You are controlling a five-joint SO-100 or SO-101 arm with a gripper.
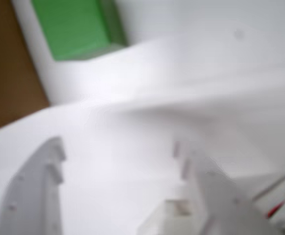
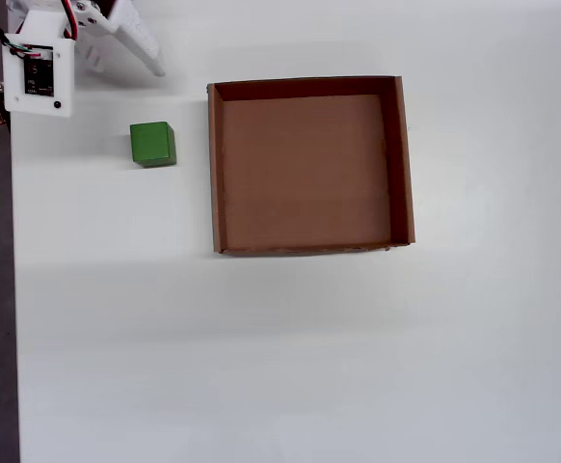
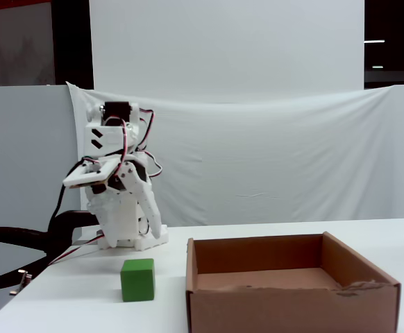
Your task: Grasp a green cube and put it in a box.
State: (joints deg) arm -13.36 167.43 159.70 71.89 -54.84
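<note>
The white table (image 2: 290,367) carries everything, and the box (image 2: 405,164) is the biggest thing on it. In the overhead view the box sits a little above and right of the table's middle, its four low walls upright and its brown floor bare, with nothing inside. The fixed view shows the same box (image 3: 292,309) from the side, its near wall facing the camera, its far-right top edge a bit ragged, and its interior again empty as far as can be seen. A white cloth backdrop (image 3: 292,159) hangs behind the table in that view. The arm (image 3: 119,201) stands left of the box and farther back, folded down over its base, with red and black wires looping along it. Overhead, only its white housing (image 2: 38,77) and part of a finger show, up and left of the box at the table's corner. The cube (image 2: 152,144) rests on the table just left of the box's left wall, apart from it, and level with the box's upper half overhead. In the fixed view the cube (image 3: 138,279) sits left of the box's near corner, in front of the arm. The gripper (image 1: 123,161) hangs clear of the cube, its fingers spread wide with nothing between them, in a blurred wrist view where the cube (image 1: 79,27) lies at the top left beside a strip of box wall (image 1: 10,73).
</note>
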